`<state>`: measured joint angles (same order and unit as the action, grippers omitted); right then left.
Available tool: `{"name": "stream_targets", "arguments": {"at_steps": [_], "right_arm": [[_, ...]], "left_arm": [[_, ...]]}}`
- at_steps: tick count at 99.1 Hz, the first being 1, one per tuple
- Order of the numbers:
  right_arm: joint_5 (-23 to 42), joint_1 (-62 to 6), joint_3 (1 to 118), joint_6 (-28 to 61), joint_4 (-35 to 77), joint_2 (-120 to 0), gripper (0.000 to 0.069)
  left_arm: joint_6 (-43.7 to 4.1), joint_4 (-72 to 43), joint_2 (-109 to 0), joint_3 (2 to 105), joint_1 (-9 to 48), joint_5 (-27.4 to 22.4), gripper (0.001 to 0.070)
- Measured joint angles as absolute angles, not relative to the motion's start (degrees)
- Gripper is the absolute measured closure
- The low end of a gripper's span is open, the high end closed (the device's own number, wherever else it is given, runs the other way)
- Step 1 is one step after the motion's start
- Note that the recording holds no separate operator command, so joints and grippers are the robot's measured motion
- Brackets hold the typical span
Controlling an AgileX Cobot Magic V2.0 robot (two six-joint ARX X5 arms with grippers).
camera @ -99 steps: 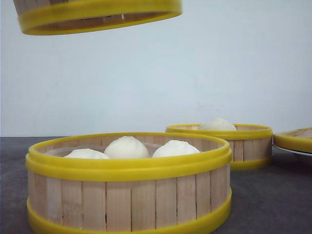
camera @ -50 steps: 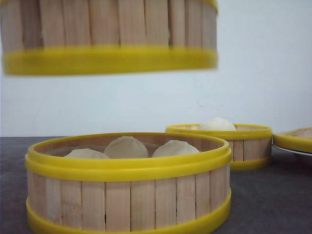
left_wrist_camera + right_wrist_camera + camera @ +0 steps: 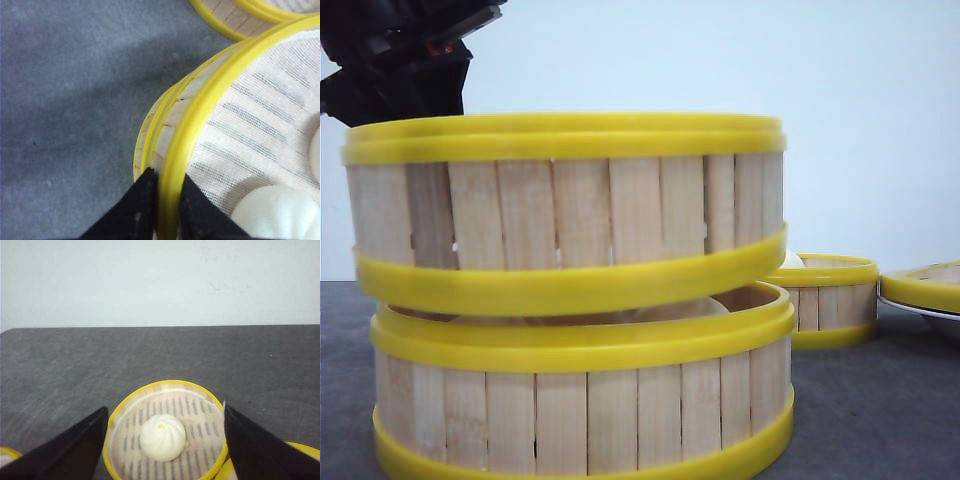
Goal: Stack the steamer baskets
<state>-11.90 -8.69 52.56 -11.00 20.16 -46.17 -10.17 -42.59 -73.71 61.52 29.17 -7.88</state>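
1. Looking over the table [image 3: 880, 420] from the front, you see the upper steamer basket [image 3: 570, 215] held just above the lower steamer basket [image 3: 580, 400] at the near left. It is tilted: its bottom rim hangs low on the left and rides higher on the right, where a gap shows a pale bun inside the lower one. Round as it is, it has no long axis; its open mouth faces up.
2. Your left pincer [image 3: 167, 200] is clamped on the upper basket's rim, one black finger [image 3: 142, 205] outside the wall and the other inside. In the front view its dark arm [image 3: 405, 55] hangs above the left edge of the pair.
3. Your right pincer [image 3: 165, 450] is spread wide and holds nothing, hovering over the third steamer basket [image 3: 165, 430], which stands apart on the table.
4. Count four baskets in the front view: two one above the other, the third behind to the right [image 3: 825, 300], and a fourth steamer basket [image 3: 925, 285] cut off at the right edge, resting on a white plate [image 3: 920, 309].
5. Buns you can count: one bun [image 3: 162, 436] in the third basket and two buns [image 3: 275, 212] partly seen in the upper basket, on its cloth liner [image 3: 260, 120].
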Motion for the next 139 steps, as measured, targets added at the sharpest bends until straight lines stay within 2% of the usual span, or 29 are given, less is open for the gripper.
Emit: {"name": "stream_targets", "arguments": {"at_steps": [74, 82, 103, 124, 139], "right_arm": [[-11.88, -8.69, 52.56, -10.68, 20.32, -46.17, 0.0238], [-11.88, -8.69, 52.56, -10.68, 20.38, -46.17, 0.0238], [-11.88, -8.69, 52.56, -10.68, 20.97, -46.17, 0.0238], [-11.94, -8.69, 52.56, -10.68, 20.93, -48.21, 0.0238], [-11.94, -8.69, 52.56, -10.68, 20.45, -52.34, 0.0238]], "left_arm": [[-10.76, -40.53, -80.86, 61.56, 29.17, -8.19, 0.0679], [-10.85, -40.03, -81.08, 61.56, 29.17, -8.54, 0.0653], [-11.2, -39.18, -81.78, 61.56, 29.17, -8.45, 0.05], [-11.2, -36.14, -80.47, 61.56, 28.88, -7.01, 0.0481], [-10.76, -31.2, -72.47, 61.56, 28.08, -5.89, 0.0481]]}}
